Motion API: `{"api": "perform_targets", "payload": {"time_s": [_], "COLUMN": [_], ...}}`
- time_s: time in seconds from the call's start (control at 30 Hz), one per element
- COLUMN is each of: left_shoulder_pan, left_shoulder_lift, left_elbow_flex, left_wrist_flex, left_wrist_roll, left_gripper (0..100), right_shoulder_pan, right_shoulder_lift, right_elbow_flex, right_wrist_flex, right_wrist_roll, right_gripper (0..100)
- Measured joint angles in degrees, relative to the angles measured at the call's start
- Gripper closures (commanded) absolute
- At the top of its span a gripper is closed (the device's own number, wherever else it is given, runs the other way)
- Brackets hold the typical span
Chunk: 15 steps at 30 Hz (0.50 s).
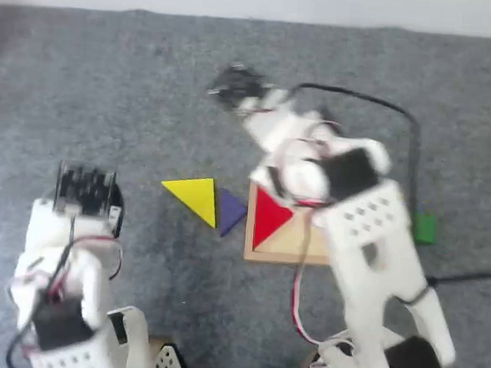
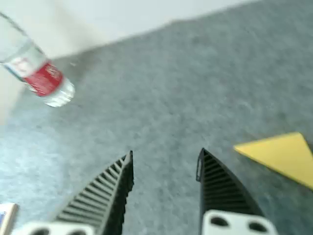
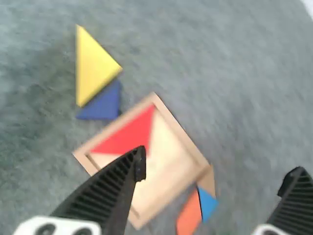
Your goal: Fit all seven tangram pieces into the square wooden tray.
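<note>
My right pincer (image 3: 217, 164) hangs above the carpet beyond the wooden tray (image 3: 168, 169) with its jaws spread very wide and nothing between them. My left pincer (image 2: 165, 155) sits well away from the tray, on the yellow triangle's side. It is moderately open and also empty, and a plastic water bottle (image 2: 39, 73) stands on the grey carpet beyond it.

The tray lies flat on the carpet. The red triangle (image 3: 124, 134) is inside it, tucked against one side, and the rest of the floor is bare wood.

I judge the step in hand to be fetching the next piece with my right pincer. To do it well I would narrow the jaws first, since they are fully open. I would come straight down over the piece and grip it across its thin edges so it does not skate on the carpet. I would also avoid nudging the tray or the red triangle as I descend.

- **Tray:** one.
- **Pieces in the tray:** one, the red triangle.
- **Pieces outside the tray:** five.
  - The yellow triangle (image 3: 93, 68) and the dark blue triangle (image 3: 100, 105) touch each other just beside the tray.
  - An orange piece (image 3: 188, 218), a light blue piece (image 3: 208, 204) and a tan piece lie against the tray's outer corner.

That makes six of the seven. A small green object (image 1: 424, 228) lies near the tray's other side, and I cannot tell whether it is a piece.
</note>
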Motion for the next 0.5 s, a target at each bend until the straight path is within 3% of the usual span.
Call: {"api": "perform_targets", "payload": {"time_s": [0.13, 0.33, 0.5], "left_shoulder_pan": [5.5, 10.5, 11.7], "left_shoulder_lift": [22.8, 58.5, 82.9], "left_elbow_flex": [-14.0, -36.4, -43.7], "left_wrist_flex": [4.6, 8.1, 6.9], "left_wrist_roll": [0.6, 8.6, 11.8], "left_gripper": [75, 71, 71], "right_shoulder_pan": [6.1, 20.7, 25.8], "right_shoulder_lift": [-2.2, -12.0, -20.7], "right_elbow_flex": [14.2, 43.6, 60.2], "right_wrist_flex": [-4.0, -22.2, -28.5], "right_wrist_roll": [2.3, 6.6, 7.1], "right_gripper": [57.6, 57.8, 57.8]}}
